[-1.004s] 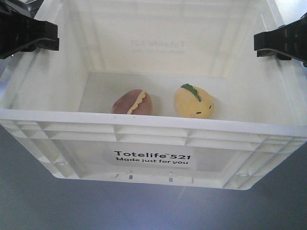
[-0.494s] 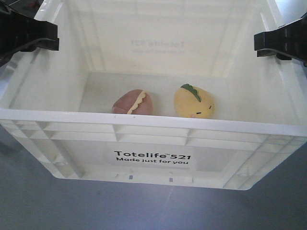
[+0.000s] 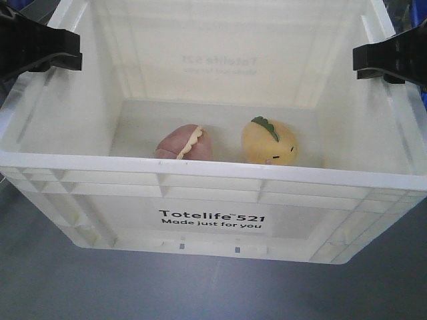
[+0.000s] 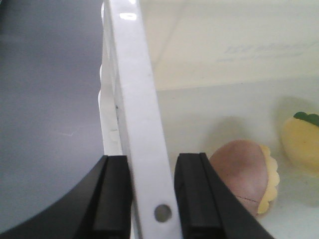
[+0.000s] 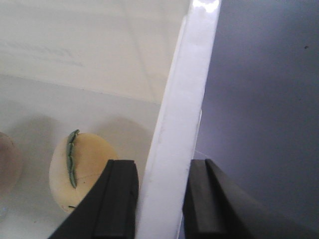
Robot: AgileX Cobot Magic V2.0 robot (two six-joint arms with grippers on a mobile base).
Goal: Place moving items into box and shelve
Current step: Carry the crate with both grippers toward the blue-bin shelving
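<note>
The white ribbed box [image 3: 213, 171], printed "Totelife 521", fills the front view. Both moving items lie on its floor: a pinkish-brown plush [image 3: 185, 142] on the left and a yellow-orange plush with a green leaf [image 3: 269, 141] on the right, a small gap between them. My left gripper [image 3: 47, 50] is shut on the box's left rim [image 4: 144, 149], one finger inside and one outside the wall. My right gripper [image 3: 383, 60] is shut on the right rim [image 5: 174, 149] in the same way. The pinkish-brown plush [image 4: 241, 172] shows beside the left inner finger, the yellow plush [image 5: 82, 169] beside the right inner finger.
A grey surface [image 3: 133, 287] lies below and around the box. A bit of blue [image 3: 10, 7] shows at the top left corner and another blue strip [image 3: 421, 100] at the right edge, behind the box.
The box, toys and grippers keep the same places in the view. The background has shifted, and blue shapes have come into view at the top left and right edge.
</note>
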